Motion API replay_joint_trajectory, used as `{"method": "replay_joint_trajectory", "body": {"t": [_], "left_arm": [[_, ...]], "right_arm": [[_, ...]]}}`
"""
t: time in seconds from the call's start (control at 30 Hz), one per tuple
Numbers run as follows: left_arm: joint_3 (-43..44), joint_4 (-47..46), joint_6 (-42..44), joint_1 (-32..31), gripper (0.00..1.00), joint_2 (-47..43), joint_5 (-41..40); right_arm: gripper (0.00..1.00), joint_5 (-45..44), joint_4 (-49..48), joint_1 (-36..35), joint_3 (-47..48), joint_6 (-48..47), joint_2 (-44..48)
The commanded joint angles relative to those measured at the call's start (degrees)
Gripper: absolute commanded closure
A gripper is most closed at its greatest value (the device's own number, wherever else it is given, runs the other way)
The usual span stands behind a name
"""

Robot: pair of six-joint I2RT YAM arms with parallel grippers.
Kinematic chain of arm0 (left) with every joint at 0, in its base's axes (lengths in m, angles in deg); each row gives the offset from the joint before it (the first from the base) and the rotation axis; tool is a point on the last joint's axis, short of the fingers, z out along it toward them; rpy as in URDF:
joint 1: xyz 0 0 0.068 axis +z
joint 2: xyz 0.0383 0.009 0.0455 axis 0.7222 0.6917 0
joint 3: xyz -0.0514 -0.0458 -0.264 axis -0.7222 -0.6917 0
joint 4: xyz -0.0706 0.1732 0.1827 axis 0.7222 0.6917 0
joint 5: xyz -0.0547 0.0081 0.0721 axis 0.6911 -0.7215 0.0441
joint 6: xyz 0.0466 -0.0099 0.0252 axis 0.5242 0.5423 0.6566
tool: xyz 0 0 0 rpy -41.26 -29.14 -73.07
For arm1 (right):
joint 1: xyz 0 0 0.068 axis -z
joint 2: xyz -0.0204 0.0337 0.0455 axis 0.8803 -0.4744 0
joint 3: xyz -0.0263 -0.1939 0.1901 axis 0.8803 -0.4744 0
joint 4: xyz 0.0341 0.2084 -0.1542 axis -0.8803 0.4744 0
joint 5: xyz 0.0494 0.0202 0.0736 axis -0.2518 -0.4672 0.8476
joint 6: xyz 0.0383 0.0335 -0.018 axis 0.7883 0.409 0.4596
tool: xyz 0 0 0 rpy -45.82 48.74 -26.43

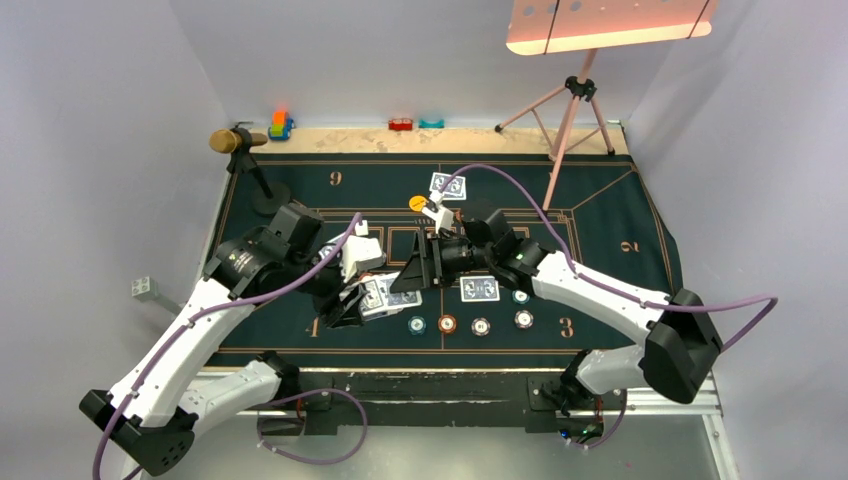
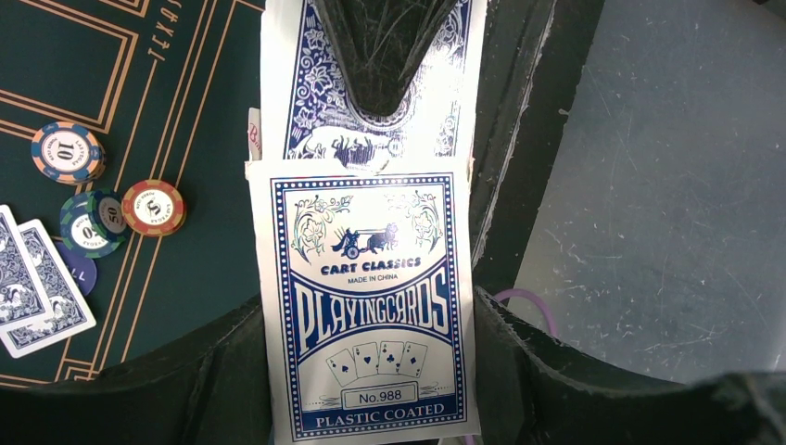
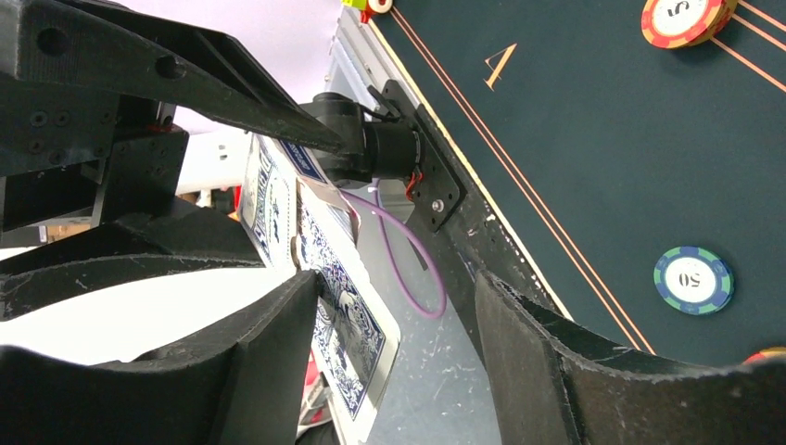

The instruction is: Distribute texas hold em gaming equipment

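Seen from above, two robot arms meet over a dark green, gold-lined mat spread on the worktop. The left claw is clamped on a blue-and-white cardboard box of playing cards, held over the near part of the mat. A blue-backed card sticks out of the box's open end. The right claw stands astride it, fingers apart, not yet pinching. The card is probably light, thin, slick and bendy, so a flat pinch near its free end, drawn straight out along the box, seems safest. Striped round chips and dealt face-down cards lie close by on the mat, and a pink tripod stands well behind.
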Motion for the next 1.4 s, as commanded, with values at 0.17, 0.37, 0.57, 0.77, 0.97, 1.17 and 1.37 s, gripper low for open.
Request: {"method": "replay_joint_trajectory", "body": {"t": [0.17, 0.37, 0.57, 0.77, 0.97, 1.17, 1.37], "left_arm": [[1.48, -2.7, -0.67, 0.28, 0.78, -1.09, 2.61], [0.78, -3.32, -1.37, 0.26, 0.79, -1.5, 2.9], [-1.18, -4.82, -3.35, 0.27, 0.8, -2.23, 3.43], [-2.9, -7.9, -5.25, 0.26, 0.81, -4.18, 3.48], [-3.18, -8.51, -6.15, 0.28, 0.83, -4.49, 3.31], [-3.27, -9.33, -7.46, 0.41, 0.83, -4.13, 3.66], [-3.11, -9.99, -8.3, 0.35, 0.83, -4.05, 4.43]], "right_arm": [[0.4, -1.48, 4.62, 1.51, 2.53, -1.34, 4.32], [0.47, -1.53, 5.41, 2.43, 2.85, -1.0, 5.82], [0.45, -2.5, 7.75, 2.82, 4.68, -1.79, 7.06], [0.45, -3.26, 8.99, 2.97, 5.59, -2.05, 7.96], [0.45, -4.79, 11.3, 3.2, 5.95, -3.25, 8.81], [0.32, -4.19, 10.83, 3.17, 4.3, -3.83, 9.92], [0.38, -5.12, 10.93, 3.17, 4.22, -3.13, 10.04]]}}
